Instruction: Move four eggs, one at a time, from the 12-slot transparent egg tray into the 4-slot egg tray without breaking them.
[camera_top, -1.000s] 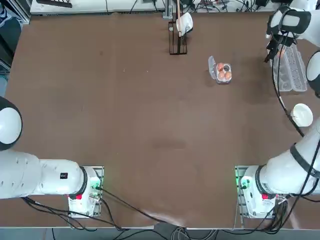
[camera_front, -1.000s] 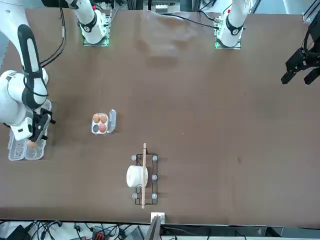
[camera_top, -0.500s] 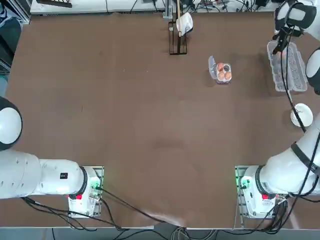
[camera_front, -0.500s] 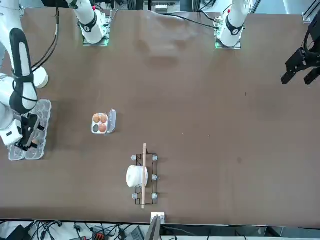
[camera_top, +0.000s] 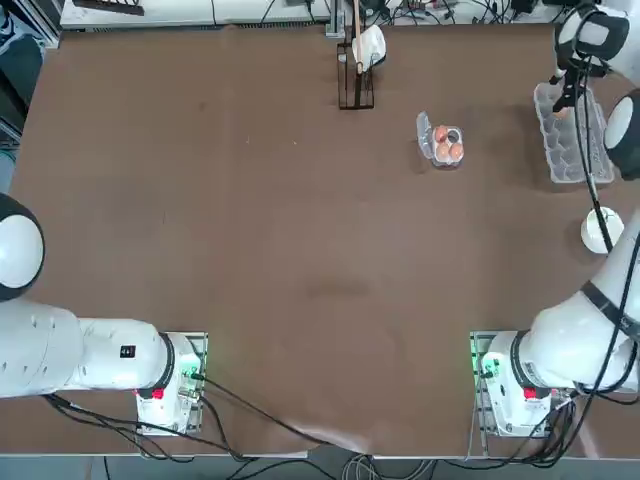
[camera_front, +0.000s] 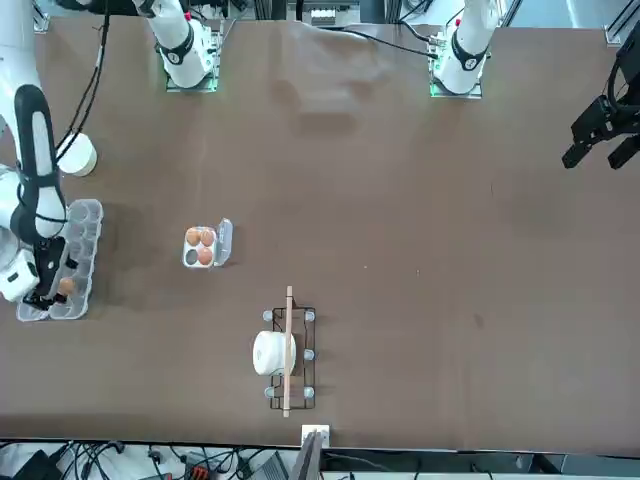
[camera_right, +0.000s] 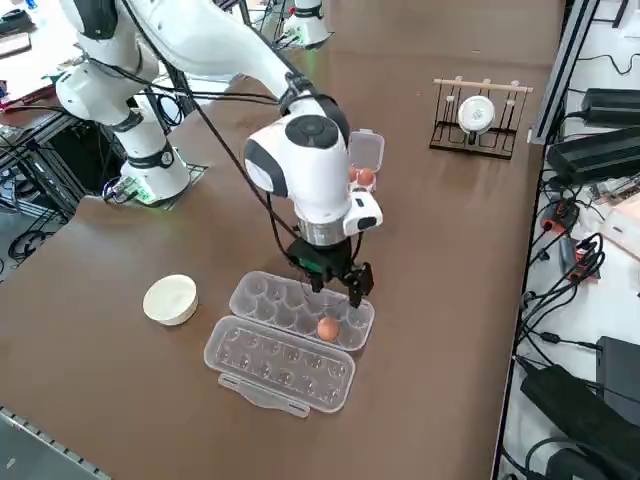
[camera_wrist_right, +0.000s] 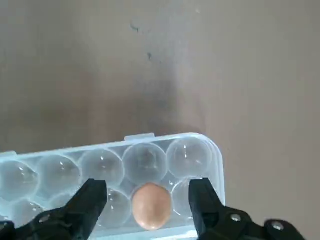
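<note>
The 12-slot transparent egg tray (camera_right: 262, 295) lies open near the table's right edge, its lid (camera_right: 280, 365) folded out beside it. One orange-brown egg (camera_right: 327, 328) sits in a cup at its far end. My right gripper (camera_right: 338, 288) hangs open just above that egg. In the wrist view its fingers flank the egg (camera_wrist_right: 151, 205) without touching it. The 4-slot egg tray (camera_top: 424, 135) stands further left and holds three eggs (camera_front: 199, 237); one cup is empty. The right gripper (camera_front: 42, 290) also shows over the long tray (camera_front: 85, 225).
A white round bowl-like object (camera_right: 170, 298) sits on the table next to the long tray's near end. A black wire rack (camera_front: 285, 352) with a white roll and a wooden stick stands at the far middle edge.
My right gripper has moved along the long tray toward its far end and now sits lower over the single egg. Its fingers have stayed open.
</note>
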